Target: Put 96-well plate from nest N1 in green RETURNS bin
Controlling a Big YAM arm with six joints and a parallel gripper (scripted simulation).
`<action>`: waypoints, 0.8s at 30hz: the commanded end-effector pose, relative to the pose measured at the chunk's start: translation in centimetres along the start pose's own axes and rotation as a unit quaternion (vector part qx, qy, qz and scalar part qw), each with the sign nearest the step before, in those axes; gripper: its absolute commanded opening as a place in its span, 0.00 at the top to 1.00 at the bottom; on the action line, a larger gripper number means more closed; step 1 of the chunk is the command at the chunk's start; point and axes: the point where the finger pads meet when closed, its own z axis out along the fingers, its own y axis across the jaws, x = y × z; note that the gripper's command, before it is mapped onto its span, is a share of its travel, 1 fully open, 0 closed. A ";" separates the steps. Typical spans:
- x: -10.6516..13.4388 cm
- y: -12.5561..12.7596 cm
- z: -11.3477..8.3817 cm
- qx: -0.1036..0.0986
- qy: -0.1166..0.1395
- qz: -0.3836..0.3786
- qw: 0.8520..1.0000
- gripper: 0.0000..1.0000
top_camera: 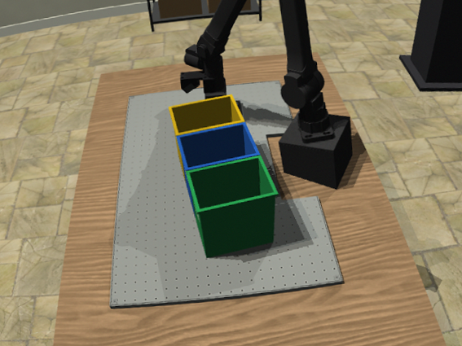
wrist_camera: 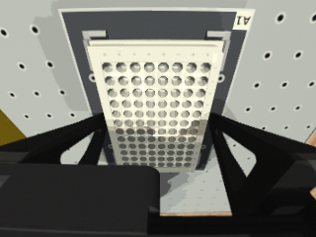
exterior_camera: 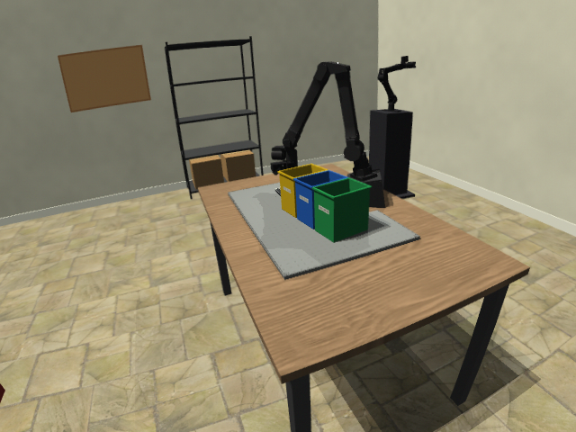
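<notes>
The white 96-well plate (wrist_camera: 155, 99) lies flat in the dark plate nest (wrist_camera: 76, 58) on the grey pegboard mat (top_camera: 153, 238) (wrist_camera: 276, 69). My gripper (wrist_camera: 158, 118) (top_camera: 214, 92) (exterior_camera: 282, 163) is open and low over the plate, with one black finger on each long side of it and nothing between them touching. In the top and exterior views the plate and nest are hidden behind the yellow bin (top_camera: 205, 114) (exterior_camera: 288, 195). The green bin (top_camera: 238, 224) (exterior_camera: 344, 218) stands upright at the near end of the row, in front of the blue bin (top_camera: 216, 146) (exterior_camera: 304, 204).
The three bins stand upright, touching in a row. A corner of the yellow bin shows in the wrist view (wrist_camera: 7, 130). The arm's black base (top_camera: 316, 150) stands right of the bins. The wooden table edge (wrist_camera: 197, 214) lies just behind the nest.
</notes>
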 end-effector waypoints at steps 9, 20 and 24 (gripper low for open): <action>-0.2 0.3 0.5 0.000 0.002 0.001 1.000 0.00; -0.2 0.3 0.5 0.000 0.002 0.001 1.000 0.00; -0.7 -0.6 -0.3 0.007 -0.007 0.000 1.000 1.00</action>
